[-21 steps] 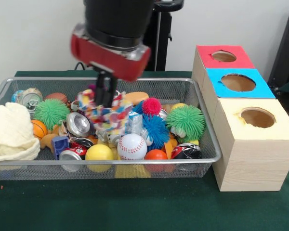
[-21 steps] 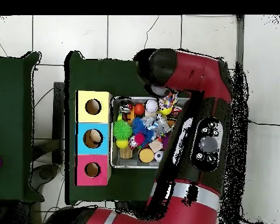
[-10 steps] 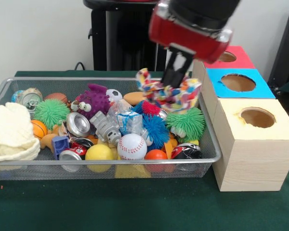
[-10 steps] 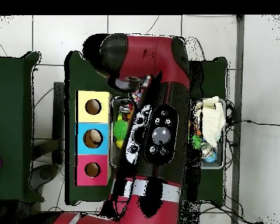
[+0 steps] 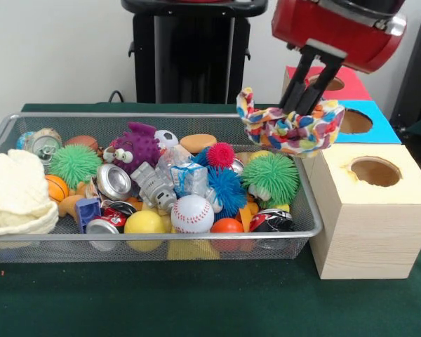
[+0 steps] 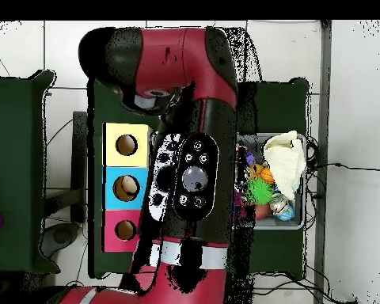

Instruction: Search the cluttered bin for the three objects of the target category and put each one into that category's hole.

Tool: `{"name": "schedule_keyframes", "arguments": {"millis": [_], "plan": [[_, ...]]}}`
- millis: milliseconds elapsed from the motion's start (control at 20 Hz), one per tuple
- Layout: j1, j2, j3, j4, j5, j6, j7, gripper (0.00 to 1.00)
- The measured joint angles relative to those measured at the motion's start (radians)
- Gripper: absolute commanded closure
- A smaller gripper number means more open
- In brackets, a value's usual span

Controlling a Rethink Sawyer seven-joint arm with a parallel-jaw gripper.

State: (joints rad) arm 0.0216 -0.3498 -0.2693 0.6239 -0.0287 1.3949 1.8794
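Observation:
A multi-coloured braided rope toy (image 5: 289, 131) hangs in the air over the right end of the wire bin (image 5: 154, 238), just in front of the blue box. My gripper (image 5: 307, 105) is shut on it from above; its black fingers (image 5: 299, 78) run down into the rope's top. To the right stands a row of wooden boxes with a red hole (image 5: 326, 82), a blue hole (image 5: 351, 121) and a cream hole (image 5: 375, 170). In the overhead view the arm (image 6: 189, 150) hides the gripper and the toy, and the holed boxes (image 6: 127, 188) lie to its left.
The bin holds a white cloth (image 5: 14, 193), a baseball (image 5: 192, 213), green spiky balls (image 5: 270, 177), a purple monster toy (image 5: 135, 145), a yellow ball (image 5: 144, 223), cans and other small toys. A black stand (image 5: 189, 53) rises behind the bin.
My gripper has lifted the rope toy out of the bin's middle and carried it right and upward, to the boxes' side of the bin.

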Motion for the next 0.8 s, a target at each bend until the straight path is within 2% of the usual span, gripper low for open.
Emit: {"name": "schedule_keyframes", "arguments": {"millis": [800], "plan": [[0.057,-0.017,0.0,-0.005,-0.004,0.0,0.0,1.0]]}}
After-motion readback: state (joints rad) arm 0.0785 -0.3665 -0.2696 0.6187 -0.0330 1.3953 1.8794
